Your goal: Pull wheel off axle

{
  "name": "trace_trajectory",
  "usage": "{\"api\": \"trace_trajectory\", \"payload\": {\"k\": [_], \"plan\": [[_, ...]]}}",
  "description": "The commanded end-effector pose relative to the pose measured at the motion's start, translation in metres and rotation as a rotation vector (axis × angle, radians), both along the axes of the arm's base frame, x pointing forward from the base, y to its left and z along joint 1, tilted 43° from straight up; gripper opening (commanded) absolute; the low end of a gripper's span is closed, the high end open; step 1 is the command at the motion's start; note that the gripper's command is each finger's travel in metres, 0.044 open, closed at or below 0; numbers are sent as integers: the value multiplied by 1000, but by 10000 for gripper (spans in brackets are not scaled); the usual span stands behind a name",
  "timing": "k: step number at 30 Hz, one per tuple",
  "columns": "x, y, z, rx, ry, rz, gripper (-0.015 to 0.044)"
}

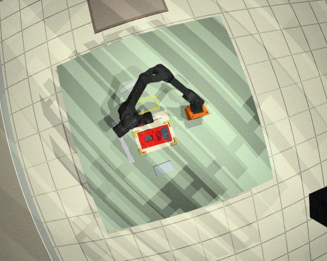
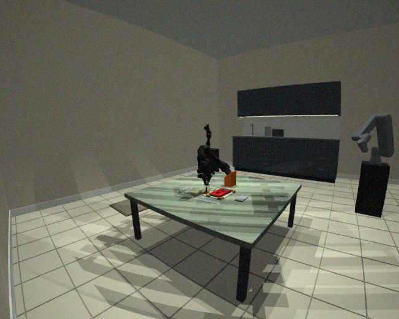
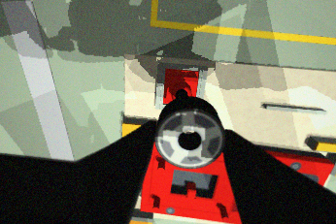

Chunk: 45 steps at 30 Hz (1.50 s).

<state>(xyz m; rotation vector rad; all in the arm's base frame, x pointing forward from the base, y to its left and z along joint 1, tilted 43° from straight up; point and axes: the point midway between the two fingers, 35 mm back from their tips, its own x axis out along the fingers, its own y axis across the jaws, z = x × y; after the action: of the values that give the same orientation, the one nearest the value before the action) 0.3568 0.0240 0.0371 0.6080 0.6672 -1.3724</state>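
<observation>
My gripper [image 2: 206, 184] [image 3: 190, 136] is shut on the wheel [image 3: 190, 106], which has a black tyre and a grey-white hub with a dark centre hole. In the wrist view the wheel hangs above the board. A small dark peg [image 3: 181, 92], apparently the axle, shows past the tyre's far edge, over a red block [image 3: 171, 76] in a grey bracket. The wheel looks clear of the peg, but its lower side is hidden. The marked area is a yellow outline [image 1: 157, 101] [image 3: 243, 33] on the table, just beyond the board's edge.
A cream board [image 3: 243, 85] bears a red plate [image 1: 154, 144] [image 3: 160, 185] between orange corner brackets. A pale strip [image 1: 126, 150] [image 3: 44, 88] lies left of the board. A pale rectangle [image 1: 164, 168] lies below it. The orange arm base [image 1: 197, 114] stands at its right.
</observation>
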Motion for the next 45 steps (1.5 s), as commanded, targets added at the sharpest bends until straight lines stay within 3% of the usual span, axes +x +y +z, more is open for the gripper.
{"api": "trace_trajectory", "payload": {"k": [1,45], "plan": [[-1,10,11,8,-13,2,0],[-48,-72,75,3,-10,2,0]]}}
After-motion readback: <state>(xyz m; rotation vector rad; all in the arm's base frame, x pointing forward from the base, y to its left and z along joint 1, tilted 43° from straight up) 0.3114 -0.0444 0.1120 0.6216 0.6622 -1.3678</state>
